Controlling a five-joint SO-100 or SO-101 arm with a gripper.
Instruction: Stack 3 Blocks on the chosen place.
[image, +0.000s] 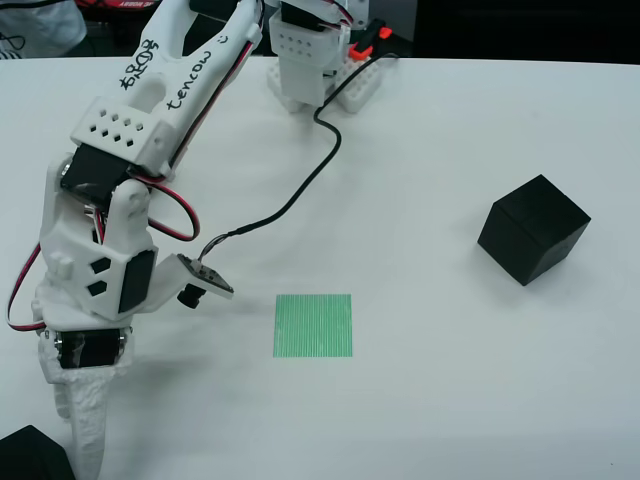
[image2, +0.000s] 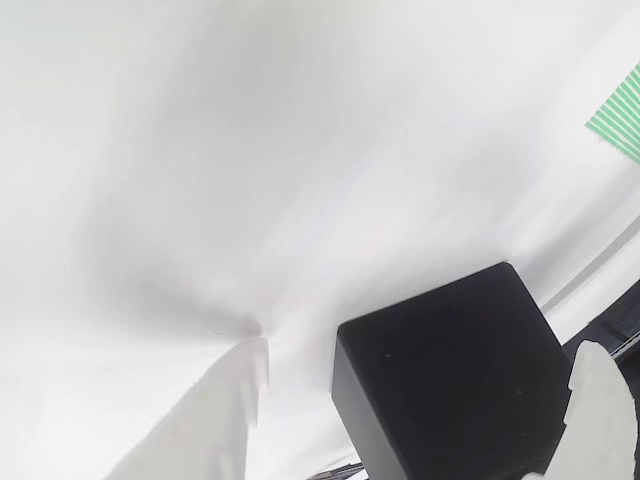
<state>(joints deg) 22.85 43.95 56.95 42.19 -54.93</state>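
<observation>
In the view from above, the white arm reaches down at the left of the white desk, its end effector low beside a black cube at the bottom-left corner. The view that rides on the end effector shows that cube lying on the desk between the spread white fingers, not visibly pinched. The striped green square lies bare near the desk's middle, and another black cube sits well apart on the right, turned at an angle.
</observation>
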